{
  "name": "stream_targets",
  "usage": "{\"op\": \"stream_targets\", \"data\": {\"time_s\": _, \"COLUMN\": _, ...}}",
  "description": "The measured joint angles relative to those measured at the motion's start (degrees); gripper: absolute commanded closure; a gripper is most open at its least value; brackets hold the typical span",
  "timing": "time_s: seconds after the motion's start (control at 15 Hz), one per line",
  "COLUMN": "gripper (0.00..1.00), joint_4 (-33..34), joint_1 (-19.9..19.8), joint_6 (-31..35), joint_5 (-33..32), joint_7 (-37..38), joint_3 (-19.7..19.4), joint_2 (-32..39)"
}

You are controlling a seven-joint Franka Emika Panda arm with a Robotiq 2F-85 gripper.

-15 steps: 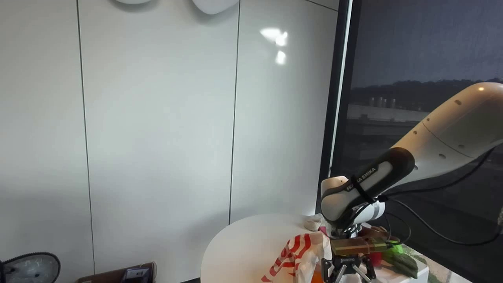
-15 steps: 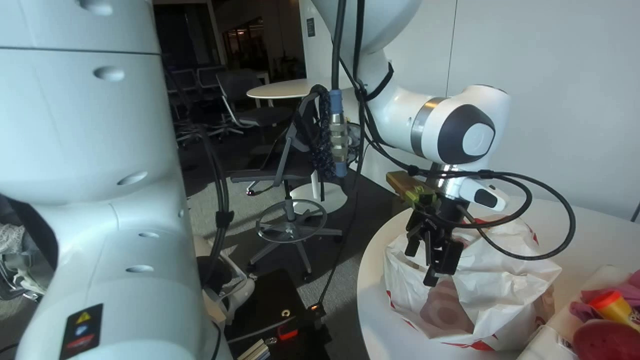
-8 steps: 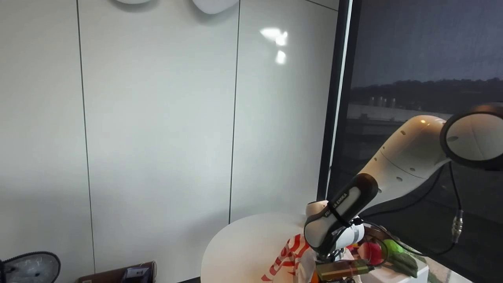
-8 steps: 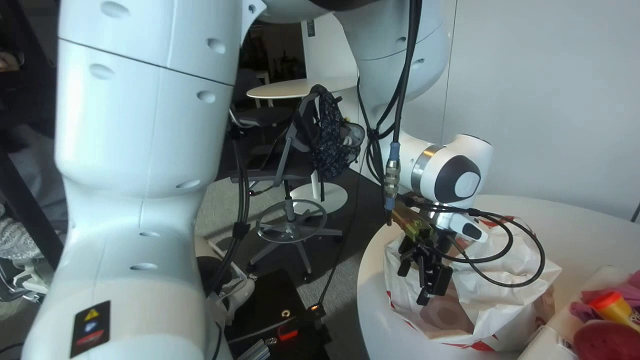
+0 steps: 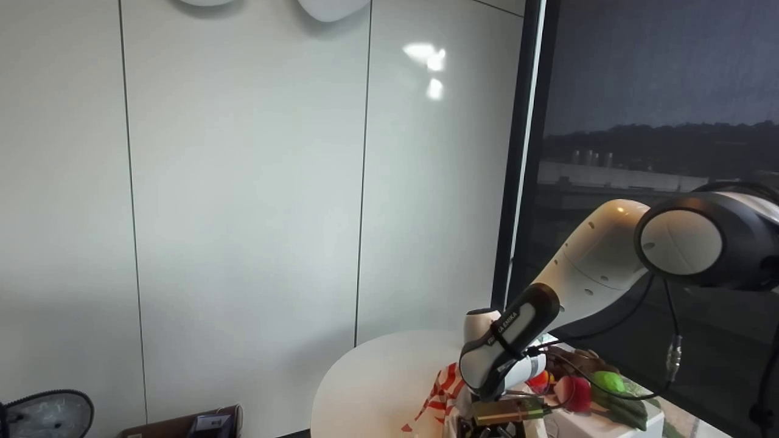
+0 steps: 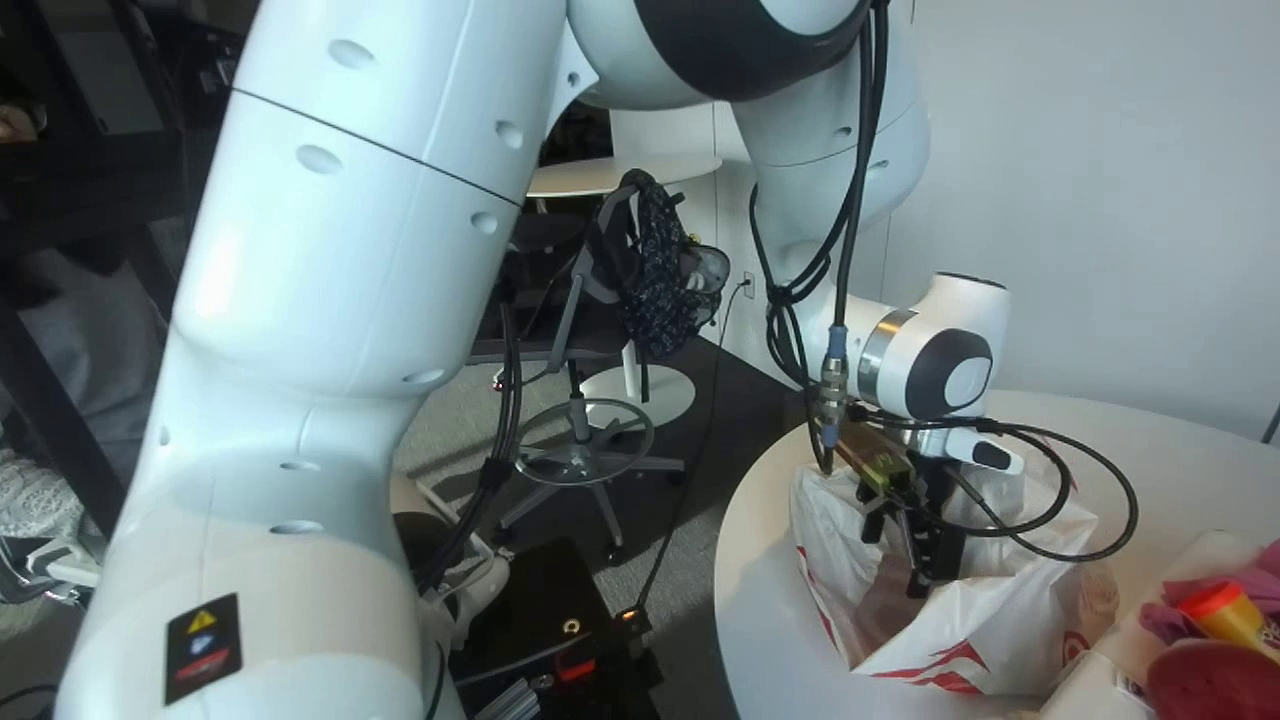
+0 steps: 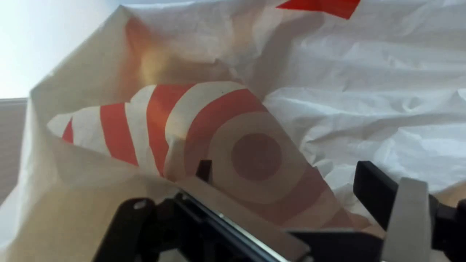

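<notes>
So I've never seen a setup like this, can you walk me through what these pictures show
It's a white robot arm ending in a black gripper, which works like a simple hand. Two pictures are taken from different spots outside the robot; the close-up is taken from the arm's wrist. On a white table sits a white bag with red markings, its top open. The gripper is at that opening, spread open, and I see nothing held in it. Near the bag, a yellow tub lies among other colourful things.
</notes>
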Motion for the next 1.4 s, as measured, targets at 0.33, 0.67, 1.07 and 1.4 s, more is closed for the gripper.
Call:
{"op": "stream_targets", "data": {"time_s": 0.33, "gripper": 0.00, "joint_4": 0.6, "joint_1": 0.0, "joint_6": 3.2, "joint_5": -0.3, "joint_7": 1.2, "joint_3": -3.8, "joint_2": 1.8}}
{"op": "stream_targets", "data": {"time_s": 0.67, "gripper": 0.00, "joint_4": 1.3, "joint_1": -0.6, "joint_6": 3.8, "joint_5": 5.3, "joint_7": 1.7, "joint_3": -2.1, "joint_2": 3.4}}
{"op": "stream_targets", "data": {"time_s": 1.07, "gripper": 0.00, "joint_4": 5.7, "joint_1": -0.2, "joint_6": 5.1, "joint_5": 10.7, "joint_7": 2.8, "joint_3": 0.7, "joint_2": 5.6}}
{"op": "stream_targets", "data": {"time_s": 1.4, "gripper": 0.00, "joint_4": 9.2, "joint_1": -0.1, "joint_6": 9.3, "joint_5": 10.7, "joint_7": 4.2, "joint_3": -0.8, "joint_2": 7.6}}
